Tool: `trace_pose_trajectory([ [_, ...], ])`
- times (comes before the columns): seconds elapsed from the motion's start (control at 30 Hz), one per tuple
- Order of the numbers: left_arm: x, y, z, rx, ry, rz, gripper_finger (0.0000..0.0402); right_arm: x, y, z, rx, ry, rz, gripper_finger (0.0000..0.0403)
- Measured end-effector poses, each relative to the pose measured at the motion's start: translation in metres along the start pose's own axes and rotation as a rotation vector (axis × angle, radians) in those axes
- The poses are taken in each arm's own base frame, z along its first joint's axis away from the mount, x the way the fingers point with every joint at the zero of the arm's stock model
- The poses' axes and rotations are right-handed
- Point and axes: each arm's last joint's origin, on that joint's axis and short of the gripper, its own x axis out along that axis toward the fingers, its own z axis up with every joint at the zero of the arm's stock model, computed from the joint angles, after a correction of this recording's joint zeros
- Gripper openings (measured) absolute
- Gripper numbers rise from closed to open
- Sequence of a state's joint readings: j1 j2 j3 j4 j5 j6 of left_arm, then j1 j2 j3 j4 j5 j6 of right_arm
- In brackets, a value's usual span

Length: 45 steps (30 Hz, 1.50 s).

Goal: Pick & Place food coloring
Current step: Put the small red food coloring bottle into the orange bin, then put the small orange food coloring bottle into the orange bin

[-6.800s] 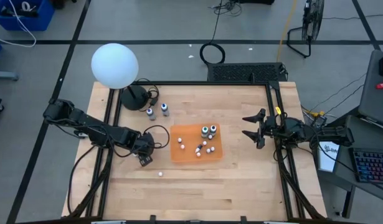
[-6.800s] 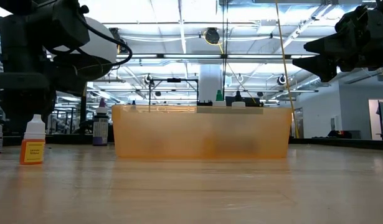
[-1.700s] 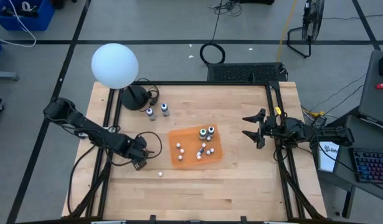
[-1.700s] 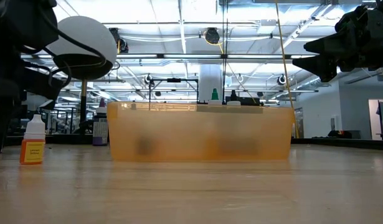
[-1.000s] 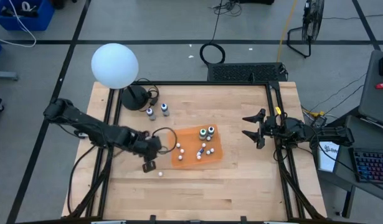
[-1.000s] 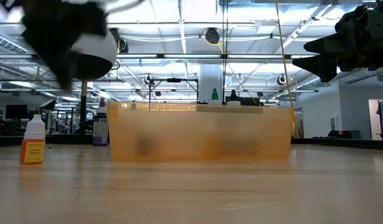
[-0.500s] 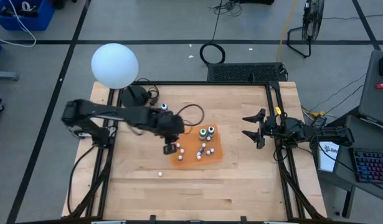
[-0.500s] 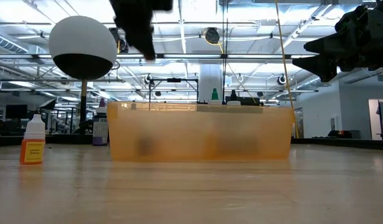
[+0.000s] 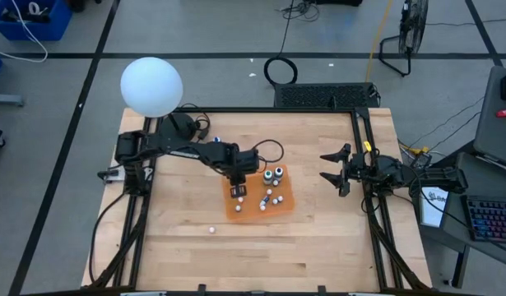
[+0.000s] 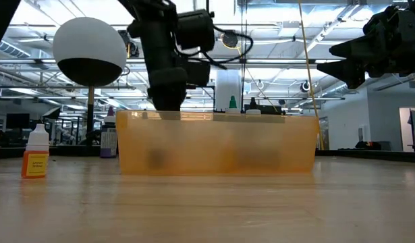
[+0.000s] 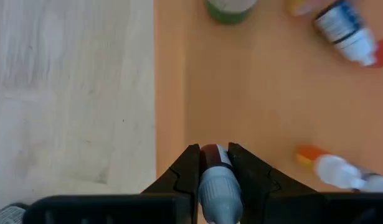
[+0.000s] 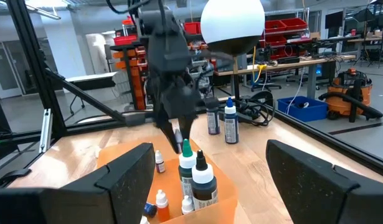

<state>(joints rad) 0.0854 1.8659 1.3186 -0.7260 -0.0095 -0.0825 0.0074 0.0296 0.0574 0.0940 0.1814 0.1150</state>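
My left gripper (image 9: 234,191) points steeply down over the left part of the orange tray (image 9: 279,205) and is shut on a small food coloring bottle (image 11: 215,171) with a dark red end. In the low view it dips behind the tray's near wall (image 10: 214,145). Other food coloring bottles lie and stand in the tray, two of them taller with dark bodies (image 9: 274,173). One small bottle (image 9: 211,229) stands on the wood near the tray, seen with an orange label (image 10: 36,155) in the low view. My right gripper (image 9: 339,173) waits open at the table's right side. My left gripper pinches the small bottle by its two sides (image 11: 203,177) between its two fingers (image 11: 189,169), which come from above, pointing steeply down. The bottle lies along the fingers, dark red end (image 11: 210,153) away from the wrist, over the tray's floor. I cannot tell whether it touches the floor.
A white globe lamp (image 9: 151,85) on a dark base stands at the far left corner, with two bottles (image 12: 220,121) beside it. Bare wood lies near and right of the tray. A black frame (image 9: 368,156) edges the table.
My left gripper has swung from beside the loose bottle near the tray's left corner toward the table's right and far edges, rolling its wrist and rising a little. It now hangs over the tray's left part, newly shut on the small bottle. The loose bottle has stayed; the tray has turned and shifted a little nearer.
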Motion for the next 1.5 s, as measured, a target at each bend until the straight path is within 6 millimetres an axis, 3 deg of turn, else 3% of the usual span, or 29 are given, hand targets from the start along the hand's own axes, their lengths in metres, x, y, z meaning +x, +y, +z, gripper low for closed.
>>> trace_pose_trajectory([
  [0.33,0.040,0.004,-0.001,-0.009,0.075,0.038,0.0065,0.000,0.000,0.000,0.000,0.000,0.000,0.0293],
  [0.5,0.049,0.005,-0.001,-0.021,0.094,0.058,0.0065,0.000,0.000,0.000,0.000,-0.001,0.000,0.0293],
  [0.7,0.044,0.003,-0.001,-0.054,0.075,0.050,0.0134,0.000,0.000,0.000,0.000,0.000,0.000,0.0293],
  [0.9,0.029,-0.006,0.000,-0.040,0.038,0.030,0.0184,0.000,0.000,0.000,0.000,0.000,0.000,0.0293],
  [1.17,0.008,-0.023,0.001,0.001,0.012,-0.037,0.0186,0.000,0.000,0.000,0.000,0.000,0.000,0.0293],
  [1.27,-0.014,-0.028,0.000,0.020,-0.023,-0.054,0.0187,0.000,0.000,0.000,0.000,-0.001,0.000,0.0293],
  [1.5,-0.089,-0.041,-0.018,0.051,-0.144,-0.091,0.0188,0.000,0.000,0.000,0.000,0.002,-0.001,0.0293],
])
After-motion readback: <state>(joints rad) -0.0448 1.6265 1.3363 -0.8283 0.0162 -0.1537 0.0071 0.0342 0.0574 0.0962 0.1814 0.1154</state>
